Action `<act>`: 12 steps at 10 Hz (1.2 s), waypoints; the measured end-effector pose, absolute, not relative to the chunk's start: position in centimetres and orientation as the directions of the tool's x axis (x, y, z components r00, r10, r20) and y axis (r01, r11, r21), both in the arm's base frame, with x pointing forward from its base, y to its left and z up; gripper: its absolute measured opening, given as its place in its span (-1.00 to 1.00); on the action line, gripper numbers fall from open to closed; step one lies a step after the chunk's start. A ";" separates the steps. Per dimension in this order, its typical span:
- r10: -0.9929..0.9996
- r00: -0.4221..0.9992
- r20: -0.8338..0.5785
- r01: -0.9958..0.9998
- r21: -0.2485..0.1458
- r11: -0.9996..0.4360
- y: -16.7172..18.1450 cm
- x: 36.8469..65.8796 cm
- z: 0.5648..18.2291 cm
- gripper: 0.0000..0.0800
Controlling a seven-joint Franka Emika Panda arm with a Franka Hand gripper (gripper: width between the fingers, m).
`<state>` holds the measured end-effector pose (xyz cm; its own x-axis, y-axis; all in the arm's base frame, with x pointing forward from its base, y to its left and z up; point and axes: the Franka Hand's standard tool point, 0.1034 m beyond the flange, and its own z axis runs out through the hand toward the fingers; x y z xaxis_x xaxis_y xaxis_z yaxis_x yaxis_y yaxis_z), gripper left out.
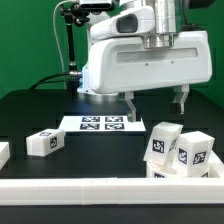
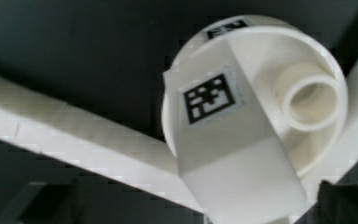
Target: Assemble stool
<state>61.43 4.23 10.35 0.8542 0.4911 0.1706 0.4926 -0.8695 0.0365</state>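
Observation:
In the wrist view the round white seat [image 2: 274, 75] lies flat, showing a rim tag and one round socket [image 2: 313, 103]. A white blocky leg [image 2: 247, 170] lies on top of it, in line with the gap between my fingers. In the exterior view two white tagged legs rest on the round seat at the right: one [image 1: 165, 143] under my gripper and one [image 1: 196, 152] beside it. Another leg [image 1: 45, 142] lies at the left. My gripper [image 1: 158, 108] is open and empty, with the fingers wide apart, hovering just above the right-hand pieces. It also shows in the wrist view [image 2: 194, 215].
The marker board [image 1: 100, 123] lies behind the parts by the robot base. A long white border rail [image 1: 100, 190] runs along the front edge and shows diagonally in the wrist view [image 2: 51, 115]. A further white piece [image 1: 3, 152] is cut off at the far left.

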 end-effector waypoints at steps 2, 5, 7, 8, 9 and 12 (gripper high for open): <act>0.517 0.841 0.161 0.518 0.041 -0.855 4.6 60.9 9.9 0.62; 0.510 0.850 0.135 0.511 0.031 -0.859 5.8 59.4 9.1 0.62; 0.510 0.849 0.133 0.511 0.035 -0.859 5.7 59.4 8.3 0.62; 0.511 0.849 0.134 0.511 0.038 -0.859 5.7 59.4 8.0 0.62; 0.512 0.849 0.133 0.512 0.038 -0.858 5.7 59.5 7.8 0.62; 0.515 0.845 0.144 0.514 0.047 -0.857 5.5 60.6 7.8 0.62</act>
<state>60.65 5.47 7.82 0.8453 0.5146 0.1435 0.5136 -0.8567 0.0468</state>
